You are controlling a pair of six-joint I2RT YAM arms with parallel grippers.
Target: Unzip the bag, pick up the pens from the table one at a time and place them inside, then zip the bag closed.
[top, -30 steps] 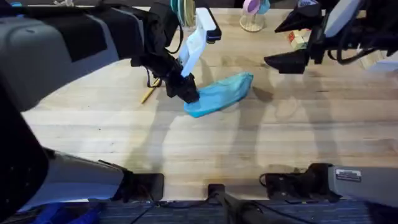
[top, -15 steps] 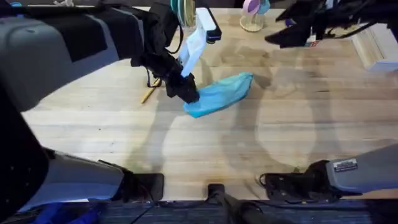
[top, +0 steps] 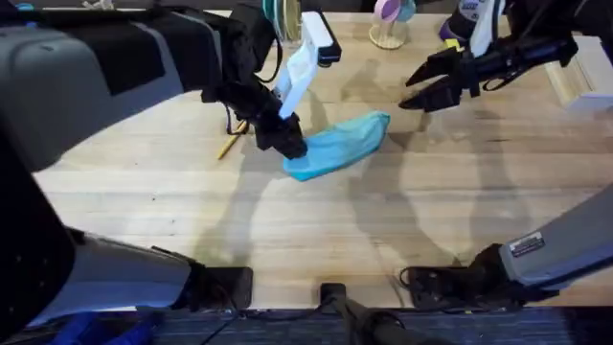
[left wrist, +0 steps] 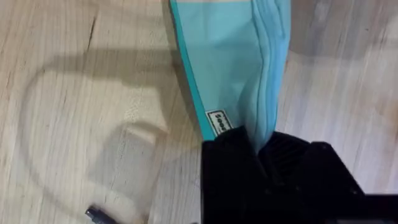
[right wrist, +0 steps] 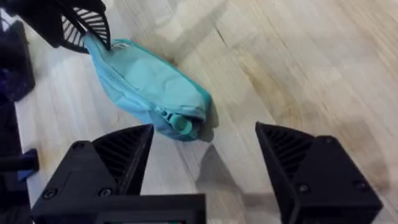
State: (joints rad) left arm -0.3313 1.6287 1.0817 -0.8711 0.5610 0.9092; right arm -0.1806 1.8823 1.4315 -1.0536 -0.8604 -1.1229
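The light blue bag [top: 340, 144] lies on the table [top: 316, 220], slanting from near left to far right. My left gripper [top: 287, 140] is shut on its near left end; in the left wrist view the black fingers [left wrist: 236, 155] pinch the fabric beside the zipper seam of the bag [left wrist: 230, 62]. My right gripper [top: 414, 91] hovers open just beyond the bag's far right end. In the right wrist view the bag [right wrist: 149, 81] and its zipper pull [right wrist: 180, 124] lie ahead of that gripper [right wrist: 205, 168]. One yellow-orange pen [top: 230, 144] lies left of the left gripper.
A pale wooden block [top: 575, 72] sits at the far right. A stand with pink and blue pieces [top: 388, 29] and a round spool [top: 283, 14] stand along the back edge. The near half of the table is bare wood.
The right arm swung up toward the back, then came down, its open gripper now pointing at the bag's far right end. The left gripper and the bag have not moved.
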